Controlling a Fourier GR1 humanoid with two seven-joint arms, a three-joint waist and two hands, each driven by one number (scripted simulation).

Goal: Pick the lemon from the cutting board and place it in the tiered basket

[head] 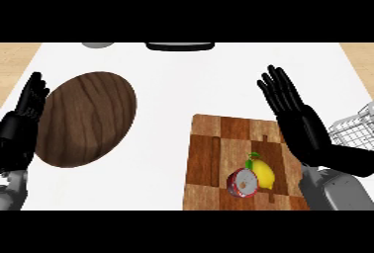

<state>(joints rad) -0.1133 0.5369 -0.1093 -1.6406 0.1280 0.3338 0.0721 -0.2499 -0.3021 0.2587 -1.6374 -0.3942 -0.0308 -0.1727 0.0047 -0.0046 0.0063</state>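
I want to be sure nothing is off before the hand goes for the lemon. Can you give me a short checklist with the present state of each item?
1. Lemon lies on the cutting board: ok.
2. Right hand open, fingers straight, holding nothing: ok.
3. Lemon free of neighbours: not ok, a round red-rimmed object sits against its left side.
4. Right hand over the lemon: not ok, it shows above and to the right of it.
5. Tiered basket in view: only a wire corner at the right edge; its tiers cannot tell.
6. Left hand out of the way: ok, open at the left edge beside the oval wooden board.
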